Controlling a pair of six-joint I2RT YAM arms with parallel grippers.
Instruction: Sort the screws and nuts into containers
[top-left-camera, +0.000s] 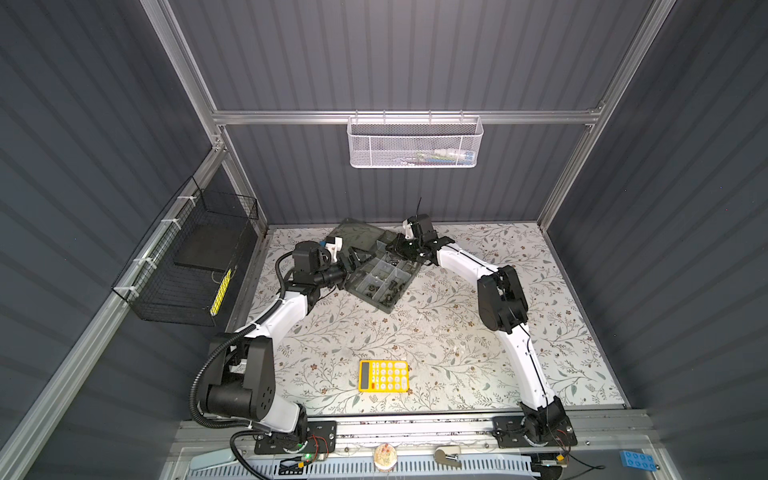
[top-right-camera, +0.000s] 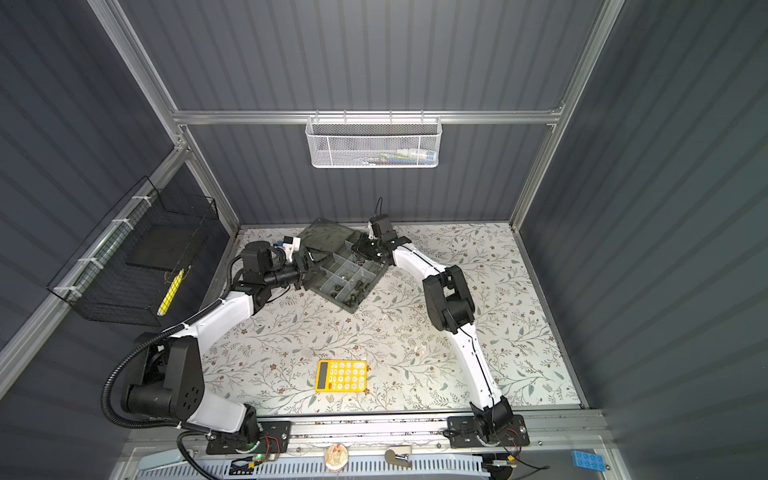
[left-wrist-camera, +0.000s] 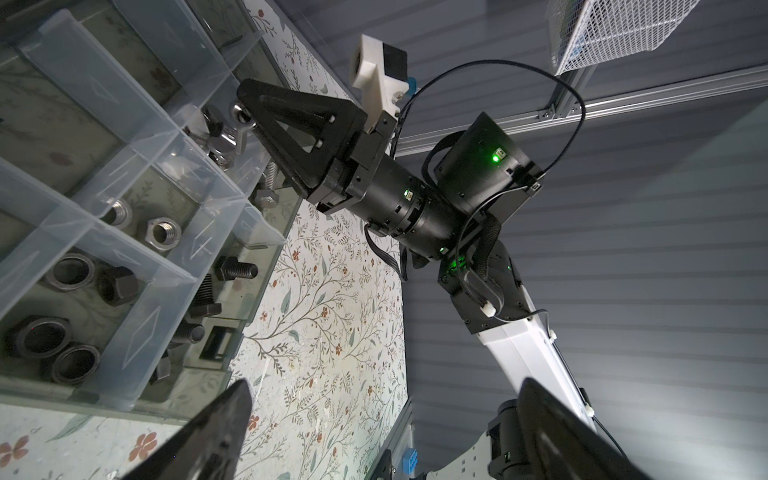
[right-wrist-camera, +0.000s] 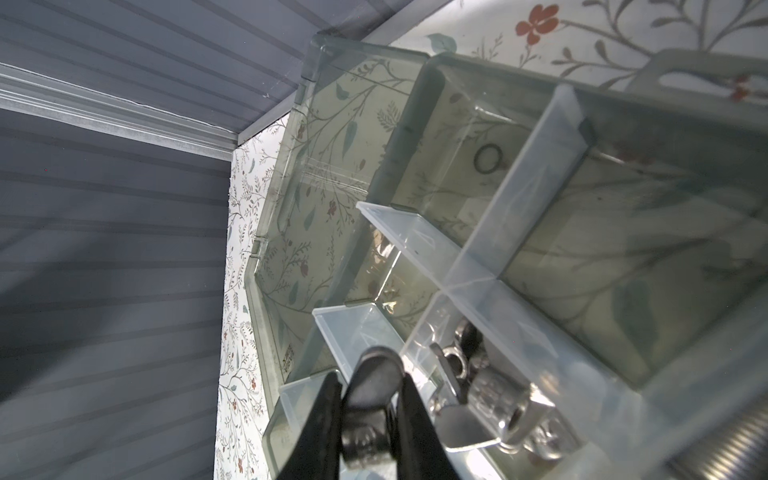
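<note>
The containers are compartments of a translucent grey-green organiser box (top-left-camera: 384, 308) (top-right-camera: 351, 308) at the back of the table, its lid (right-wrist-camera: 324, 187) lying open. My right gripper (right-wrist-camera: 372, 386) (top-left-camera: 395, 249) is shut on a silver wing nut (right-wrist-camera: 376, 374) (left-wrist-camera: 241, 114) just above a compartment holding other wing nuts (right-wrist-camera: 490, 399) (left-wrist-camera: 220, 141). Other compartments hold silver hex nuts (left-wrist-camera: 164, 235), black nuts (left-wrist-camera: 70, 270), black screws (left-wrist-camera: 237, 268) and a silver screw (left-wrist-camera: 268, 187). My left gripper (left-wrist-camera: 384, 395) (top-left-camera: 353, 262) stands open and empty beside the box's left side.
A yellow calculator (top-left-camera: 383, 376) lies near the table's front. A white mesh basket (top-left-camera: 415, 141) hangs on the back rail. A black wire basket (top-left-camera: 187, 266) hangs on the left wall. A blue brick (top-left-camera: 638, 459) lies beyond the front rail.
</note>
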